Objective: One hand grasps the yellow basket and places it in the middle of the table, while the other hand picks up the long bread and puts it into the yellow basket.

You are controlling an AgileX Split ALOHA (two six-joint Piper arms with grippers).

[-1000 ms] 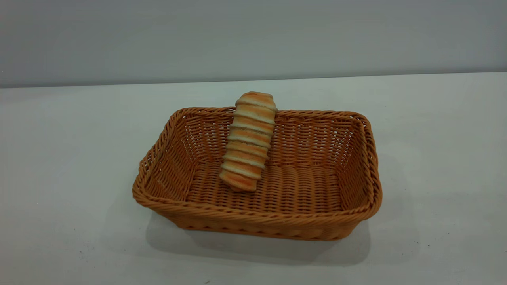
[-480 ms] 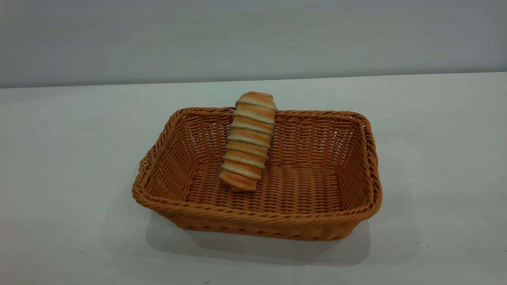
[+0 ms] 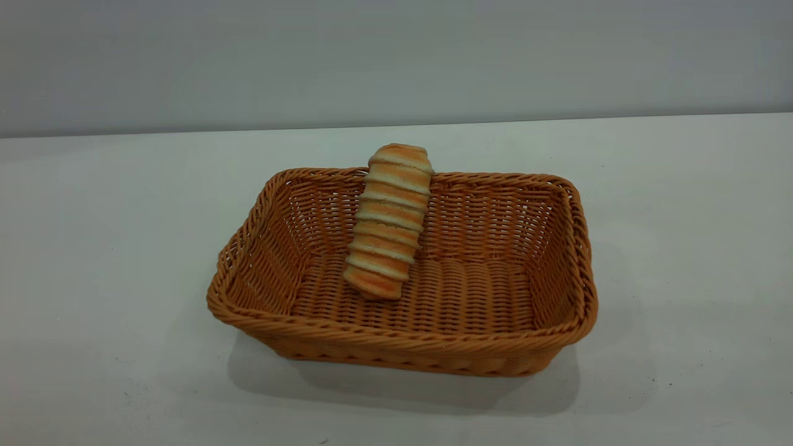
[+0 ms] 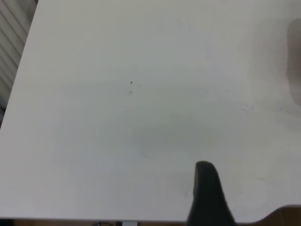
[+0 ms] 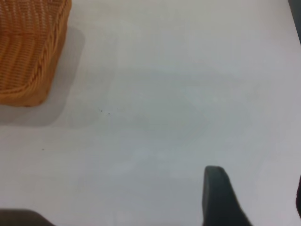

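Long bread (image 3: 388,222) leans in yellow basket (image 3: 396,337), mid-tabletop (image 3: 99,248); task looks done. Both hands' state: empty. Next: none needed.

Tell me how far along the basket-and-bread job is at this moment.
Both steps look done: the yellow basket sits mid-table, and the long bread is inside, leaning on the far wall, its top above the rim. Nothing is in hand; both grippers are out of the exterior view. Nothing visibly remains.

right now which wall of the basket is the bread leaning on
The far long wall of the yellow basket: the long bread pokes above its rim, with its lower end on the basket floor. Nothing touches the other three walls.
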